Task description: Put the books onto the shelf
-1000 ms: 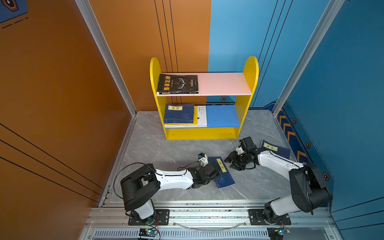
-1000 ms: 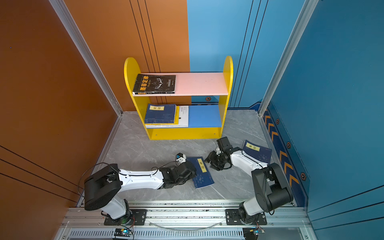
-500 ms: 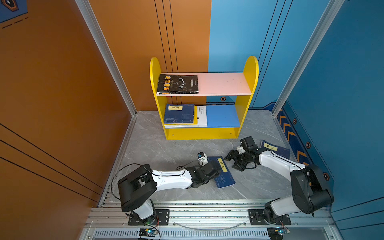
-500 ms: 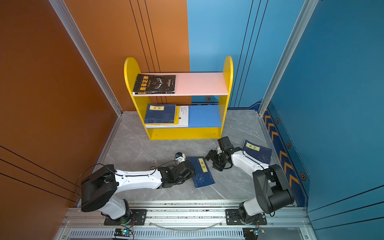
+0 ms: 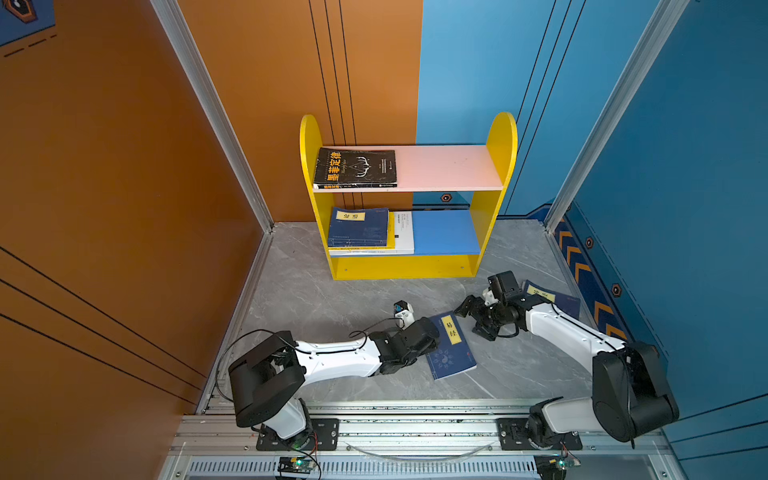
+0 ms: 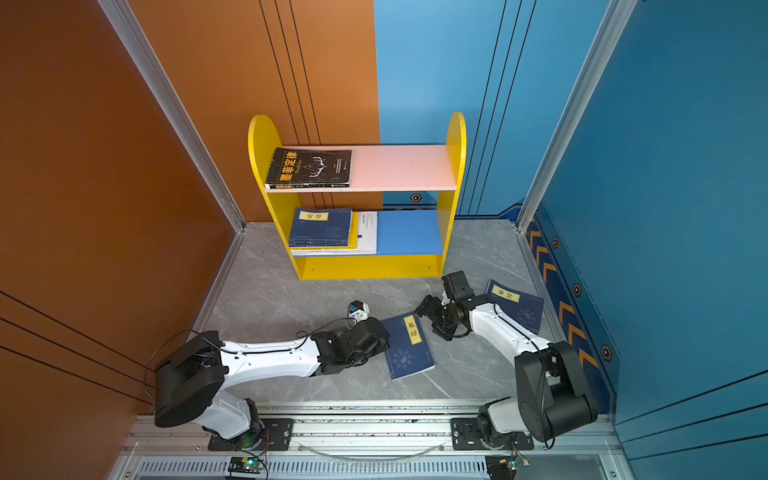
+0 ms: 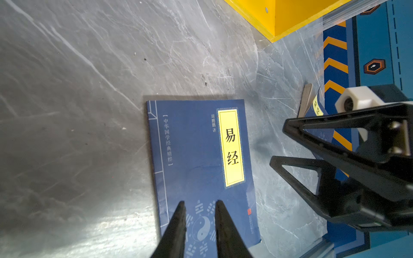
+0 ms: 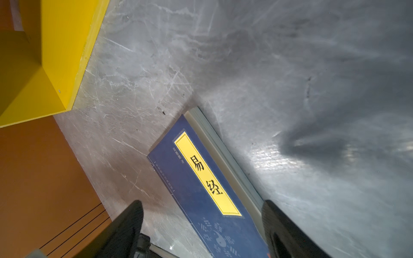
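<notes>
A navy book with a yellow label [image 5: 451, 349] [image 6: 409, 347] [image 7: 201, 156] [image 8: 201, 185] lies flat on the grey floor in front of the shelf [image 5: 409, 266] [image 6: 365, 266]. My left gripper [image 7: 200, 201] [image 5: 430, 347] sits over the book's lower cover, its fingers only narrowly apart with nothing between them. My right gripper [image 8: 202, 204] [image 5: 471, 318] [image 6: 432, 319] is wide open beside the book's far right corner. A second navy book [image 5: 552, 297] [image 6: 515, 305] lies partly under the right arm. On the shelf, a black book [image 5: 355, 168] lies on the pink board. On the blue board a navy book [image 5: 359, 226] tops a stack.
The orange wall [image 5: 124, 208] closes the left side. A blue wall with a chevron skirting [image 5: 582, 266] closes the right side. The metal rail [image 5: 415, 428] carrying both arm bases runs along the front. The right half of each shelf board is bare.
My right gripper's jaws have spread much wider and edged a little away from the floor book. The left gripper and the books have hardly moved.
</notes>
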Motion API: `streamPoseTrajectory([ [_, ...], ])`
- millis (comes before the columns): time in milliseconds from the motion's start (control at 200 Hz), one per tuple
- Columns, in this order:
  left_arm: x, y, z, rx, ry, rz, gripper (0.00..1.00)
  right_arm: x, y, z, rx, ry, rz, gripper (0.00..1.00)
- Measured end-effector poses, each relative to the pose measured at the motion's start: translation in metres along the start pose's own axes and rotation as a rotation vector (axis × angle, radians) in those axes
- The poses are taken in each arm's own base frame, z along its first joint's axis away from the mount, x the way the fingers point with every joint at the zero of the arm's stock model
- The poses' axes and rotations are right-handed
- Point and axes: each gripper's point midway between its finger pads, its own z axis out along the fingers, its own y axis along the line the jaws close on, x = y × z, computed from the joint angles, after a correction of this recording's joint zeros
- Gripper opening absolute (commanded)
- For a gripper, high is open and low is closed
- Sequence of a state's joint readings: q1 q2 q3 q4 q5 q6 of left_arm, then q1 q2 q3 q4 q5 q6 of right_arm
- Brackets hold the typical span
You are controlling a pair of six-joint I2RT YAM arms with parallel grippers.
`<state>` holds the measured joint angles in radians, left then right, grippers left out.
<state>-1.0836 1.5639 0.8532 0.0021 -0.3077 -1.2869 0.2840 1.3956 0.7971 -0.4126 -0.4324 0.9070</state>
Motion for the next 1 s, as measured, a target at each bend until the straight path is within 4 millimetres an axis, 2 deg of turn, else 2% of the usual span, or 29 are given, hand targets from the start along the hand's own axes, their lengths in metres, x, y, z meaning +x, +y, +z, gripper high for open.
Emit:
streamPoseTrajectory([
  [285, -0.003, 0.001, 0.000, -0.003, -0.007, 0.004, 0.24, -0.004, -0.010, -0.006, 0.009, -0.024, 0.025, 0.87],
  [591, -0.002, 0.006, 0.000, -0.025, -0.004, 0.011, 0.24, 0.002, -0.021, -0.007, 0.030, -0.013, 0.042, 0.87],
  [781, 0.000, 0.013, -0.001, -0.054, -0.002, 0.015, 0.27, 0.002, -0.026, -0.013, 0.032, -0.021, 0.054, 0.87],
  [1001, 0.003, 0.023, -0.006, -0.116, -0.008, 0.030, 0.35, 0.006, -0.036, -0.011, 0.048, -0.012, 0.063, 0.87],
])
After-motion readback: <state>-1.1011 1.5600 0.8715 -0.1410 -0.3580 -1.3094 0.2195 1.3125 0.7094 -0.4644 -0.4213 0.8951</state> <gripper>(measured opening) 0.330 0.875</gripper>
